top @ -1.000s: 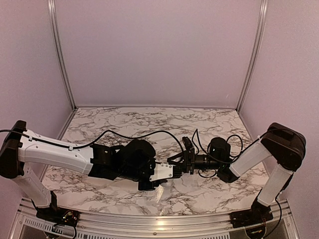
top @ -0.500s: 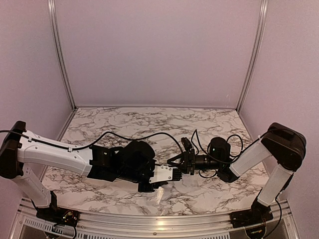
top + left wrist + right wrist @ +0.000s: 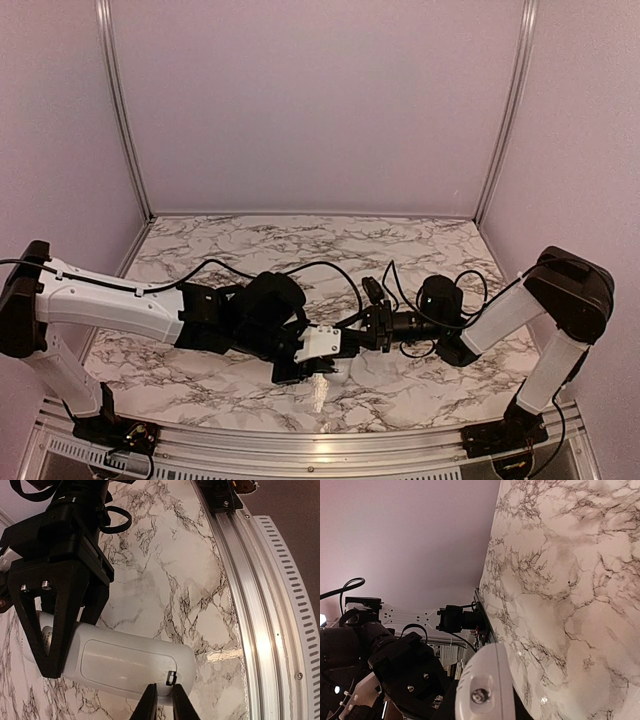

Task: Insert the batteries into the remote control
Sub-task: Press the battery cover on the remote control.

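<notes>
The white remote control (image 3: 325,342) hangs above the marble table between my two arms. In the left wrist view its back faces the camera (image 3: 125,662), with the battery cover closed and a small latch near the right end. My right gripper (image 3: 358,335) is shut on the remote's far end; its black fingers (image 3: 55,610) clasp it, and the remote's nose (image 3: 487,690) shows at the bottom of its own view (image 3: 482,709). My left gripper (image 3: 165,701) is almost fully shut, with its tips over the remote's lower edge beside the latch. The batteries are out of view.
The marble table (image 3: 300,250) is boxed in by lilac walls. An aluminium rail (image 3: 250,605) runs along the near edge, close under the remote. Black cables (image 3: 330,270) loop over the table between the arms.
My left wrist has shifted a little toward the table's near edge and turned at the remote. The remote has tilted slightly and stays in the right gripper.
</notes>
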`<state>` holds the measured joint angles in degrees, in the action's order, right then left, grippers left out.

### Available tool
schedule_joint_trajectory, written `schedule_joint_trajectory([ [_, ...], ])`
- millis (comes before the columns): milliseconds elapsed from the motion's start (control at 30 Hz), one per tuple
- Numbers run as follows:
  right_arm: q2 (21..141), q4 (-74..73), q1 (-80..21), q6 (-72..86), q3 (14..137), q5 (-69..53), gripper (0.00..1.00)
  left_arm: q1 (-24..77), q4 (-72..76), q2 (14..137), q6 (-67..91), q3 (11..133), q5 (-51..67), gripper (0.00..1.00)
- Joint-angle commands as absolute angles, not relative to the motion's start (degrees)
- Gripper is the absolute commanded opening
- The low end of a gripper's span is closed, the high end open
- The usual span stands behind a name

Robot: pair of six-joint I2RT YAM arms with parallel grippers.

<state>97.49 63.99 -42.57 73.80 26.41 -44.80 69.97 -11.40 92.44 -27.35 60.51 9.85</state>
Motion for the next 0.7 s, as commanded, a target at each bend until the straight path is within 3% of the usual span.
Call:
schedule_joint_trajectory([
  [0, 93.52, 72.47, -43.07, 77.34, 30.05, -46.99, 0.00, 69.53, -20.60, 97.34, -25.28, 61.06, 10.24, 0.12],
  [400, 94.48, 70.58, -42.91, 76.88, 29.66, -46.42, 0.00, 69.74, -15.30, 92.21, -26.52, 58.43, 3.98, 0.22],
  [567, 95.47, 69.73, -42.76, 77.58, 28.93, -45.88, 0.00, 70.72, -8.07, 85.23, -28.93, 52.99, -0.87, 0.43],
  [667, 95.88, 69.04, -42.79, 77.69, 28.83, -45.67, 0.00, 72.24, -5.24, 83.09, -30.84, 51.08, -4.37, 0.49],
])
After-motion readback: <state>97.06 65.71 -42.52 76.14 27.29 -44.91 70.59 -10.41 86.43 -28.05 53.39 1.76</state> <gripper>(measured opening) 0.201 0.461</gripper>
